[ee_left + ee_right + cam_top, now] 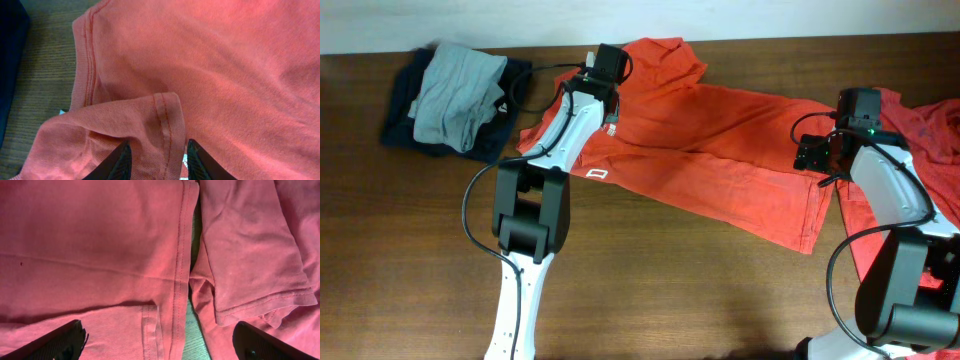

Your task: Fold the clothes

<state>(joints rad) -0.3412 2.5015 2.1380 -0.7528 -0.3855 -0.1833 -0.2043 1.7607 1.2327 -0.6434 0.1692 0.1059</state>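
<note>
An orange-red short-sleeved cotton T-shirt (720, 150) lies spread and rumpled across the far middle of the brown wooden table (720, 290), running from the far centre down towards the right, with a small white printed mark (599, 175) near its left edge. The left gripper (160, 162) is at the shirt's far left corner, where a stitched sleeve hem (165, 125) is folded over on itself. Its black fingers (122, 162) stand narrowed on either side of that fold, with cloth filling the gap, though from this close view it is unclear whether the fabric is truly pinched or only straddled. The right gripper (162, 347) hovers at the shirt's right end with its jaws spread wide and nothing between them, over the double-stitched bottom hem (180, 255). Just beside that hem, with a thin strip of table showing between them, lies a second orange-red garment (920, 130), bunched at the right edge. Well apart, at the far left, sits a heap of dark navy and grey clothes (455, 95).
</note>
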